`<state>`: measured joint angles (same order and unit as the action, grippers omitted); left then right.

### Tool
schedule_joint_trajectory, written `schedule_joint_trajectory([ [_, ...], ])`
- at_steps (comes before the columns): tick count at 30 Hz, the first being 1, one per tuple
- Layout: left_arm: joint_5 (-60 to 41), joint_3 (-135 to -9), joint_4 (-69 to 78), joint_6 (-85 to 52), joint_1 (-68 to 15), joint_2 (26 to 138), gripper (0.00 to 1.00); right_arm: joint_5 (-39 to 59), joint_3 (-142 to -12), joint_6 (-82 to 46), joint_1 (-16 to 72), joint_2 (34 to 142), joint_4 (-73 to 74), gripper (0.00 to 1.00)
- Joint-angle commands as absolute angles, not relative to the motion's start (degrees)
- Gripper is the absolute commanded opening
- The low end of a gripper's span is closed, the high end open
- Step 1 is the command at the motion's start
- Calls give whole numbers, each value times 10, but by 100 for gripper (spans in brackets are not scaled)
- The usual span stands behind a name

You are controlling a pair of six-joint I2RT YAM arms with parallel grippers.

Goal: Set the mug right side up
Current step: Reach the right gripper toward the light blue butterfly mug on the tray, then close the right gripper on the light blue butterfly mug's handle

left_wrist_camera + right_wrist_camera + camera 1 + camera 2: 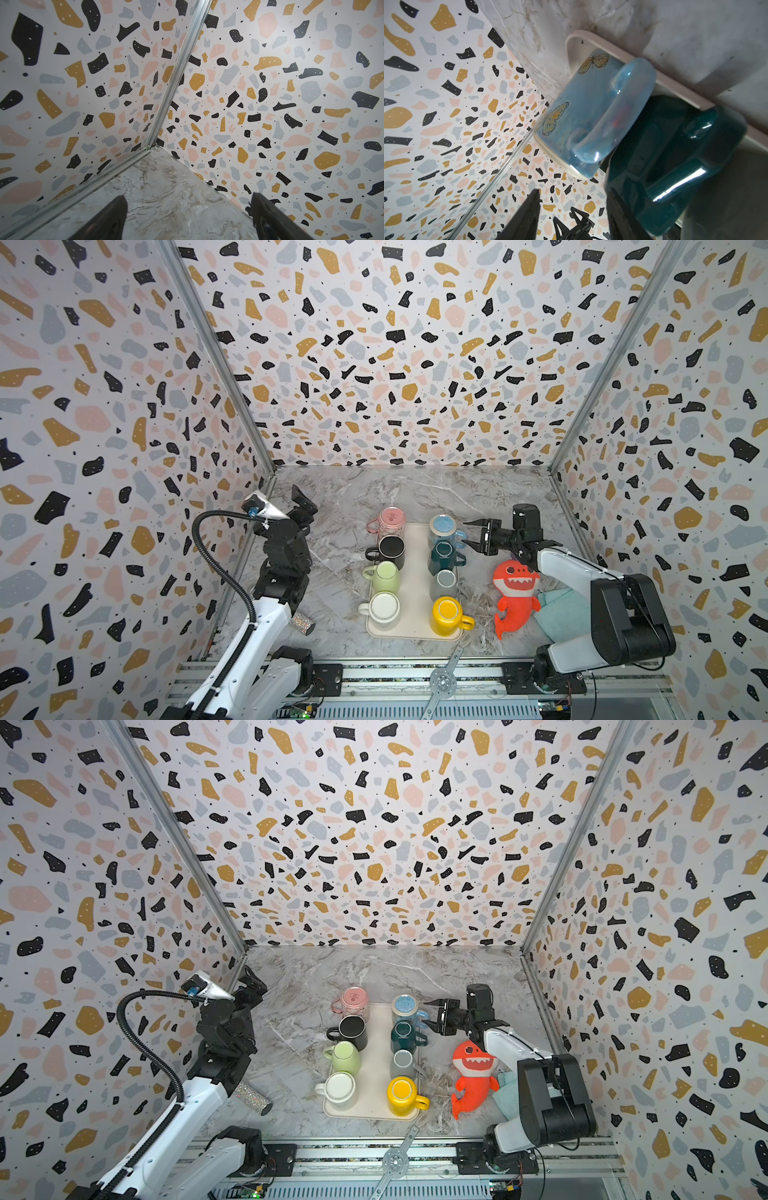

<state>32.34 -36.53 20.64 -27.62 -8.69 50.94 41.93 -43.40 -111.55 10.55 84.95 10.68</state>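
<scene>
The left hand [302, 498] hangs by the far left corner of the worktop [353, 493], jaws wide and holding nothing. The left wrist view shows its fingers [108, 220] spread over bare marble. Close to the left edge, beside the left arm, a glittery cylinder [302, 622] lies on its side.

A cream tray [415, 585] sits mid-worktop, nearer the near edge, and carries two rows of four mugs. The left row, far to near, has a pink mug [390, 519], a black mug [390, 551], a green mug [385, 577] and a white mug [384, 608]. The right row has the blue mug [442, 527], a teal mug [444, 556], a grey mug [444, 583] and a yellow mug [446, 614].

The blue mug stands upside down at the tray's far right corner. In the right wrist view its pale base ring faces away from the tray, and its handle points toward the worktop's right edge. The right hand [468, 533] hovers just beside that handle, jaws partway open with nothing between them. I cannot tell whether it touches the handle.

Toward the right edge lies a red shark plush [515, 597], touching a pale green cloth [561, 614] under the right arm.
</scene>
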Motion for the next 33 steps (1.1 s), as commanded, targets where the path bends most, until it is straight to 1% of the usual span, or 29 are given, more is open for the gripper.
schedule_joint_trajectory([
  [1, 340, -382, 234, -277, -84, 510, 94, 413, -450, -1120, 109, 857, 86, 53],
  [8, 353, -382, 235, -273, -84, 509, 94, 396, -439, -1144, 109, 876, 118, 53],
  [14, 356, -383, 236, -274, -84, 510, 94, 401, -446, -1145, 109, 909, 130, 52],
  [20, 366, -382, 236, -268, -84, 509, 94, 403, -445, -1158, 109, 938, 168, 47],
  [30, 376, -382, 234, -262, -84, 505, 94, 412, -456, -1174, 109, 981, 220, 33],
  [33, 377, -382, 233, -261, -84, 505, 94, 412, -459, -1178, 109, 989, 233, 31],
])
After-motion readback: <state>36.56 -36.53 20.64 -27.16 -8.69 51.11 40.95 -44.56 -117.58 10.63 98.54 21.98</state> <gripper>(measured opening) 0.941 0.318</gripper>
